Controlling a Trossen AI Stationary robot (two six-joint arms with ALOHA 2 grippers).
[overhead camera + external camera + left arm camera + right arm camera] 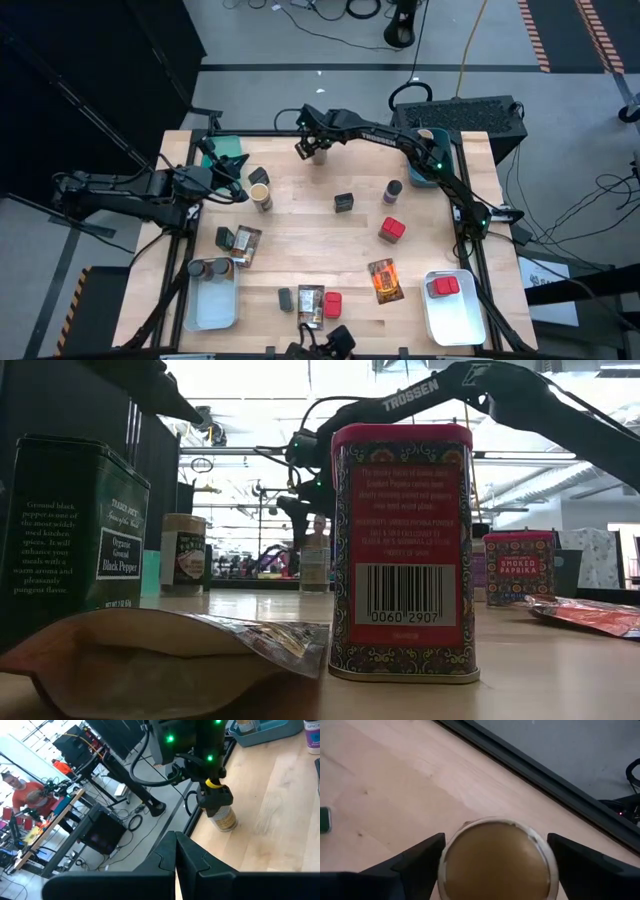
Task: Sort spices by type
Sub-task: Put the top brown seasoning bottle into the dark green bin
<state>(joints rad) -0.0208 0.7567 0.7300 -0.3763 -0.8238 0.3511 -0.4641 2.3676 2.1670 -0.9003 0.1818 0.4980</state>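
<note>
Wood table [330, 245], far edge by the black frame. Right gripper [312, 148] jaws wide, straddling an upright tan jar [497, 857], fingers [417, 857] just beside it, contact unclear. Left gripper [238, 192] jaws shut, empty, at left edge near another tan jar [261, 195]. Red tin [391, 229] mid-table, packet [385, 280] nearer front.

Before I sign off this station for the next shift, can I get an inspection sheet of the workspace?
Surface: wooden table, bare between items.
Job's things: tan spice jar at the far edge; red tins and printed packets scattered.
Clutter: white bin, teal bin.
Pincers: right pincer open, fingers either side of the tan jar; left pincer shut, at the left edge.
Cables: on the floor beyond the table.
Surroundings: a person at a desk.
</note>
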